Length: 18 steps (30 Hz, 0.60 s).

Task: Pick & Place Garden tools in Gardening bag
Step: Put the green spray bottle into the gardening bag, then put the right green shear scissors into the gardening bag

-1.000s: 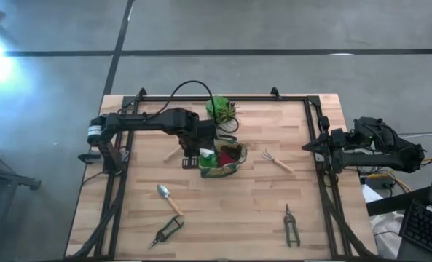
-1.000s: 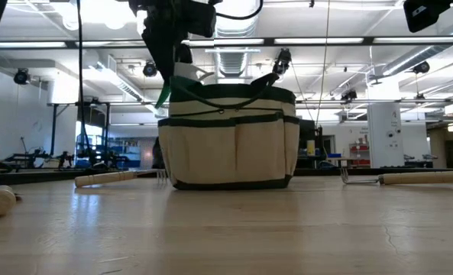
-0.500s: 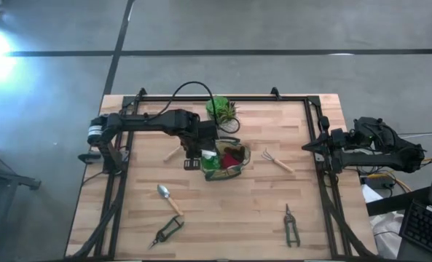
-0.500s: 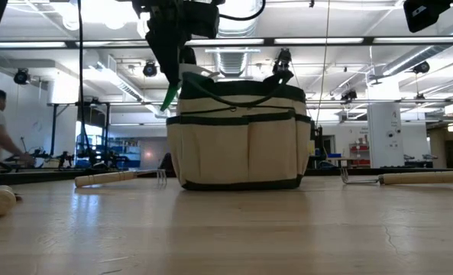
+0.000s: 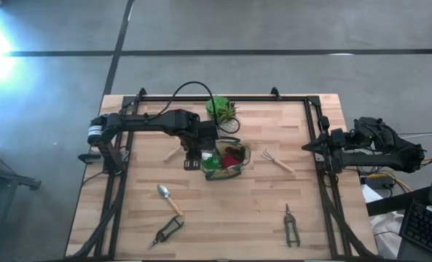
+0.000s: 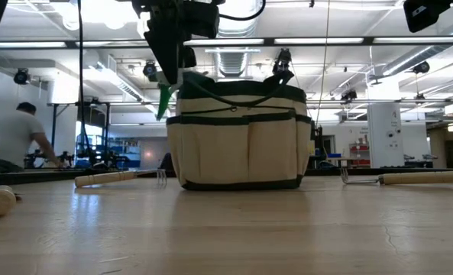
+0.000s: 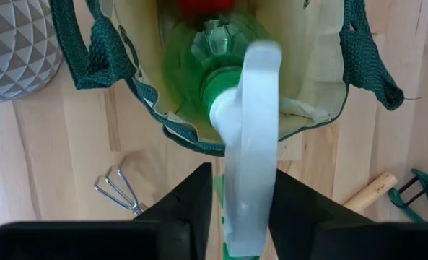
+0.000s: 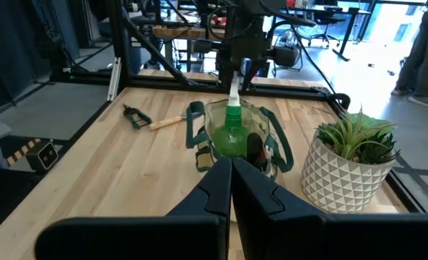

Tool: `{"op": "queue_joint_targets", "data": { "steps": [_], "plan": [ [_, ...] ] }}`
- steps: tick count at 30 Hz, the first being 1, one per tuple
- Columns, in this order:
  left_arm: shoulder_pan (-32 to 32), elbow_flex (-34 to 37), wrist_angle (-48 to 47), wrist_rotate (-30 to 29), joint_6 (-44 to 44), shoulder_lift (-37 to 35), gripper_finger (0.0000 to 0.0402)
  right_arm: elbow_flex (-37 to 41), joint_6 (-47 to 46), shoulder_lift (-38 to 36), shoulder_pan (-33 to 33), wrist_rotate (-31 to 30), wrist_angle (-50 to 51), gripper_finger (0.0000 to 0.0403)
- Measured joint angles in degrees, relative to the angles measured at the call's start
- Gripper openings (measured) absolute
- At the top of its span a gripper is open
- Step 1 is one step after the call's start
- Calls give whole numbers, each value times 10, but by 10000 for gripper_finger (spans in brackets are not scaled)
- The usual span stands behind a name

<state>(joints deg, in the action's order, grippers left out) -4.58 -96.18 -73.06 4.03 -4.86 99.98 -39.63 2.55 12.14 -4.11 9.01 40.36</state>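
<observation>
letting go of the green-and-white spray bottle at its white head, left claw opening around it, over the open mouth of the gardening bag in the middle of the table. shifted a little to the right with the bag since a second ago, bottle now lower, its green body already inside next to a red item. probably only the rest of the release left for this tool. waiting at the right table edge, right claw, fingers together. lying outside the bag: trowel, rake fork, two pruners.
</observation>
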Motion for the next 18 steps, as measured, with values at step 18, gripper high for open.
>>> {"op": "queue_joint_targets", "data": {
  "steps": [18],
  "plan": [
    [0,-5,15,75,55,0,185,0,0,0,0,0,0,8]
  ]
}}
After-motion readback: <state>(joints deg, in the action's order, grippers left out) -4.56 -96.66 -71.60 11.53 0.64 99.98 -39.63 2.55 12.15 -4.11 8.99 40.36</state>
